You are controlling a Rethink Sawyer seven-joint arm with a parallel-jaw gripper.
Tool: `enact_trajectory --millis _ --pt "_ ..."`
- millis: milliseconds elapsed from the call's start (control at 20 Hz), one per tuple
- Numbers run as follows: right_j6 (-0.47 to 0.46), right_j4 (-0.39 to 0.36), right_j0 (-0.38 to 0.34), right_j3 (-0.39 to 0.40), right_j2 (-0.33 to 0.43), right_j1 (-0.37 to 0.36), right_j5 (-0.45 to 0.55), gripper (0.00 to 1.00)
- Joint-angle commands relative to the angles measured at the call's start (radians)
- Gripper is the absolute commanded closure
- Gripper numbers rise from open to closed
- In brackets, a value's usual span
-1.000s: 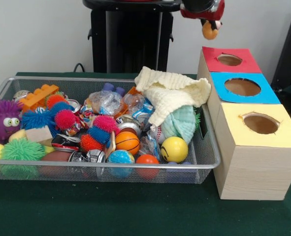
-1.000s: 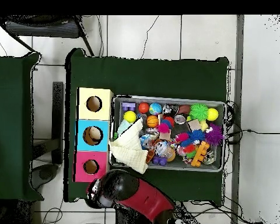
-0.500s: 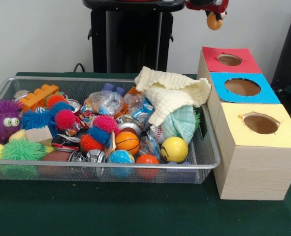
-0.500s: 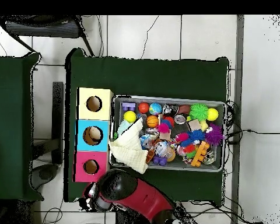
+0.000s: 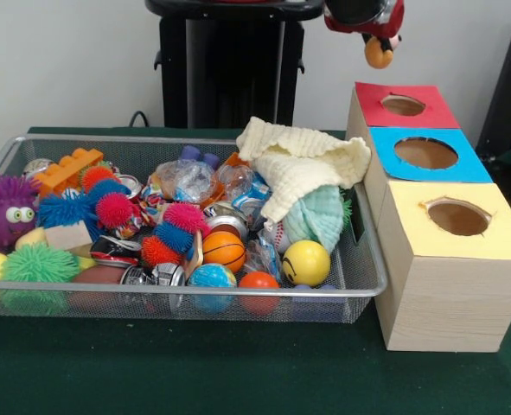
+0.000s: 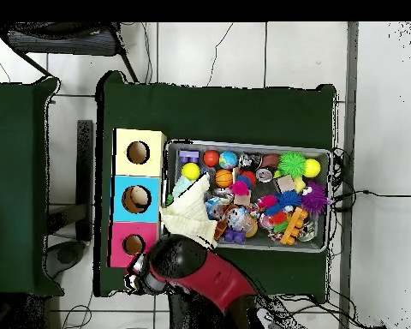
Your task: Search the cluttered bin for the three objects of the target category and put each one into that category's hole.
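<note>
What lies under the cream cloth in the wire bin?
The cream cloth drapes over a mint green cloth, whose lower part shows below it in the wire bin. Whatever else it covers is hidden.

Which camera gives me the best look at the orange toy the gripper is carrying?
The front view. There the orange toy hangs in plain sight under the gripper, at the top edge above the red box. In the overhead view the arm covers the toy completely, so it tells you nothing about it.
</note>
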Motion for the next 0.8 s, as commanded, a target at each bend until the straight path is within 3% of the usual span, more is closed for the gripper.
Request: enact_trajectory --millis 50,400,800 --pt "0.192 0.074 -0.022 -0.188 0.048 0.046 0.000 1.00" --pt "0.225 0.050 -0.004 -0.242 0.023 0.059 0.041 1.00" --pt "0.204 0.047 0.001 -0.274 0.028 0.139 0.013 1.00"
